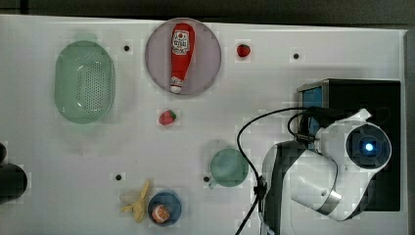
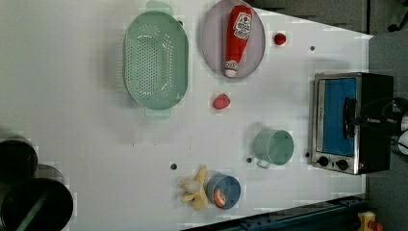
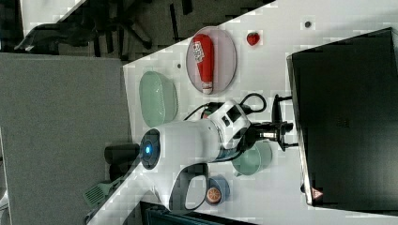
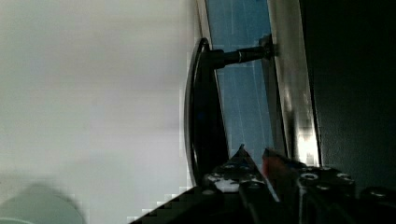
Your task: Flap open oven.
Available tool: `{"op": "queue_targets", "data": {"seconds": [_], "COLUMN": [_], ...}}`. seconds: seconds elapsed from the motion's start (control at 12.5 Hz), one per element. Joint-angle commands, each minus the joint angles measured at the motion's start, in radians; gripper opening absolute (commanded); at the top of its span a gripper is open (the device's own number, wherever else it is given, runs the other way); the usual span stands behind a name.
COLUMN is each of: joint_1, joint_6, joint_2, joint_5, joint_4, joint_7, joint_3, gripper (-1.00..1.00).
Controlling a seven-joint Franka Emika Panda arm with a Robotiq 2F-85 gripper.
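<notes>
With its grasp state impossible to tell, the hand (image 2: pixel 353 120) is hovering at the dark bar handle (image 4: pixel 201 107) of the boxy black-topped, blue-doored oven (image 2: pixel 350 122) sitting at the tabletop's (image 2: pixel 72 96) edge, and should be pulling outward and down.

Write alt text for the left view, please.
A closed oven with a blue door stands at the left view's right, the arm's tool at its dark handle. A green mug, colander and ketchup bottle lie on the white table.
</notes>
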Motion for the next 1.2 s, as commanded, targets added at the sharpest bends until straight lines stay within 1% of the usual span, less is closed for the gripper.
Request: {"op": "queue_targets", "data": {"seconds": [0.08,0.16,0.32,0.48,0.64,0.8,0.96,1.2], "joint_1": [0.015,0.019,0.032,0.049,0.070,0.086,0.092,0.103], "joint_6": [0.015,0.015,0.013,0.009,-0.005,-0.036,-0.057,-0.090], "joint_2": [0.013,0.015,0.014,0.015,0.015,0.017,0.027,0.060], "joint_5": [0.001,-0.008,-0.076,-0.199,-0.347,-0.444,-0.486,-0.518], "joint_4": [0.002,0.002,0.001,-0.004,-0.015,-0.024,-0.027,-0.028], "joint_7": [-0.022,-0.013,0.022,0.130,0.259,0.393,0.475,0.581], "joint_3": [0.001,0.003,0.013,0.023,0.045,0.077,0.114,0.173], "gripper": [-0.65,-0.65,-0.65,-0.65,-0.65,-0.65,-0.65,-0.65]}}
